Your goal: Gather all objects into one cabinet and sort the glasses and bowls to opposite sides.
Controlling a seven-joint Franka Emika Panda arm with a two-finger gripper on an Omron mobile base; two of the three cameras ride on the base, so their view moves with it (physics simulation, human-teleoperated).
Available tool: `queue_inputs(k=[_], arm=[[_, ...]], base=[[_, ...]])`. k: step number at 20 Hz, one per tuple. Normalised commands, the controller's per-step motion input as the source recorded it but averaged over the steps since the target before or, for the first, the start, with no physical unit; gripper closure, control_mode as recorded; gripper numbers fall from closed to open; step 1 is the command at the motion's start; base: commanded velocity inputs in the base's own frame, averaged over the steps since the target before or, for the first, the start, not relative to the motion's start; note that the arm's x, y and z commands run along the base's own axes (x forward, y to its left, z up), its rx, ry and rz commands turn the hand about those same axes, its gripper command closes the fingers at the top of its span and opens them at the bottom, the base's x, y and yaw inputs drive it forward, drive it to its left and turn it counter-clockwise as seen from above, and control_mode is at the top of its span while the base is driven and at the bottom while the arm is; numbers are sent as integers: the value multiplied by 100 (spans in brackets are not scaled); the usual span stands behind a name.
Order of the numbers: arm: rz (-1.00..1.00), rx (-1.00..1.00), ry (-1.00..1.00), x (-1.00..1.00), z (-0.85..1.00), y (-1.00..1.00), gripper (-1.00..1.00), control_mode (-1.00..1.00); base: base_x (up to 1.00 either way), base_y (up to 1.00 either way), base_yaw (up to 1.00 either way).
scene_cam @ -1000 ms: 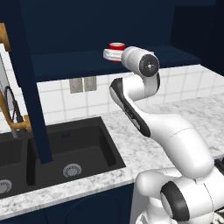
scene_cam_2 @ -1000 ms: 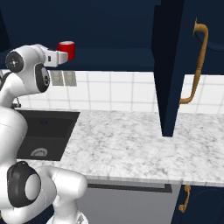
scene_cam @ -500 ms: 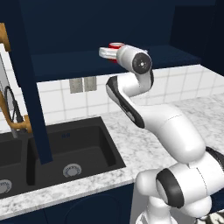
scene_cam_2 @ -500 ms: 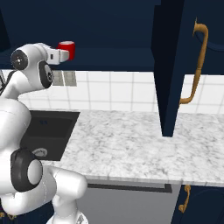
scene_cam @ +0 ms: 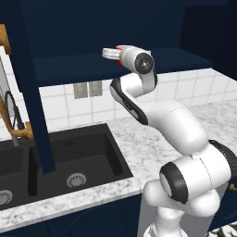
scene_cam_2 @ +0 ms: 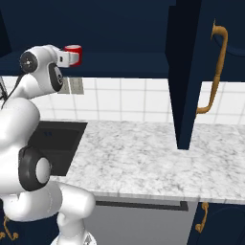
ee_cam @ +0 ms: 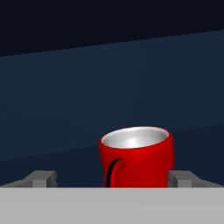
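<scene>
Reaching into the navy cabinet [scene_cam_2: 119, 64], the tool [ee_cam: 113, 178] stands wide, its fingertips [ee_cam: 43, 178] either side of the upright red cup [ee_cam: 136, 156] on the shelf, so closing on it looks next.

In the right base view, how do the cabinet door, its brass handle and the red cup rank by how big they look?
1. Cabinet door, by far the largest.
2. Brass handle.
3. Red cup, smallest, though it sits farther from the camera, which shrinks it.
</scene>
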Motion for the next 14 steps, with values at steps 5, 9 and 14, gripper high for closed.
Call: queue_inputs(k=[5,9,14], arm=[[0,0,-2,31,-7,0,100,-100],[0,0,-3,8,-8,0,100,-100],[0,0,-7,-12,-9,0,100,-100]], base=[[0,0,0],[0,0,0],[0,0,0]])
